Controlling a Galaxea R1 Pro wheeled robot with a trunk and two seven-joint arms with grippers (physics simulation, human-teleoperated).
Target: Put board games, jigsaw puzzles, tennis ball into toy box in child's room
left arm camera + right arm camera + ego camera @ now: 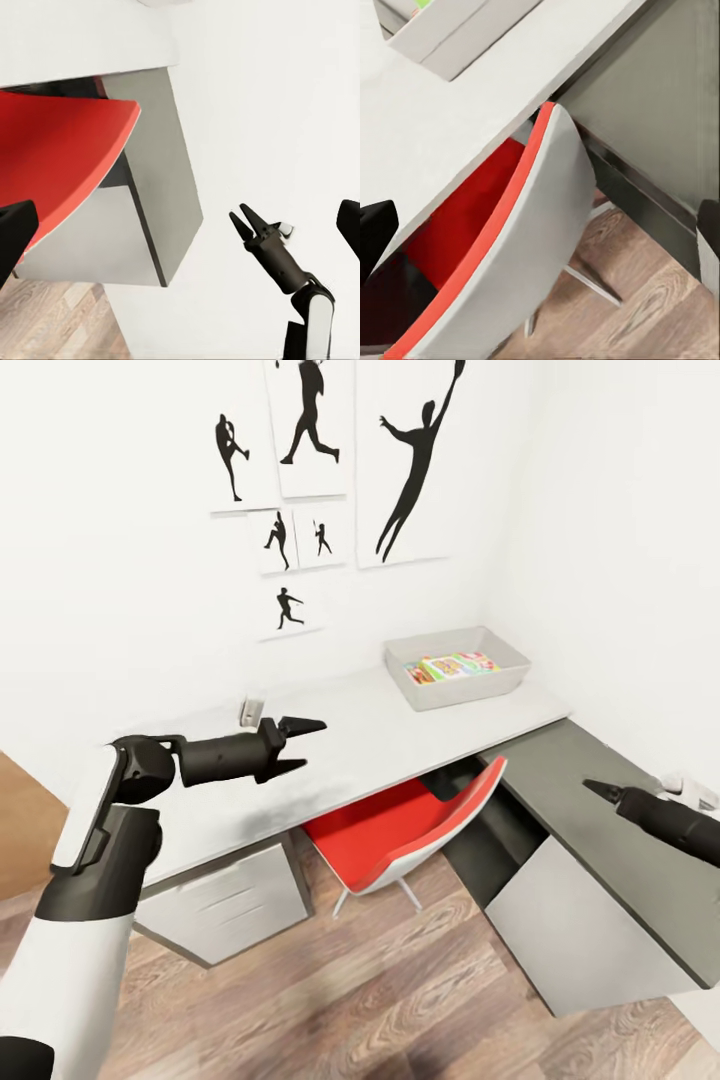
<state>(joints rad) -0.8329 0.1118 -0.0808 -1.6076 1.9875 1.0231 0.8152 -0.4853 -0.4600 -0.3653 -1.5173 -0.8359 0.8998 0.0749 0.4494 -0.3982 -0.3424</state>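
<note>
Though partly rim-hidden, toy box (457, 666) contents

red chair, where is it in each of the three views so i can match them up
Head view: red chair low centre, tucked under the light-grey table.
Left wrist view: red seat at left, beside the white cabinet.
Right wrist view: its white back and red rim across the centre.
Shared landmark: the table edge above it.

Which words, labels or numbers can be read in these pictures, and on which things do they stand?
None can be read.
Colourful box faces inside the toy box: print too small and blurred.
Wall posters: black sport silhouettes, no lettering.
</note>
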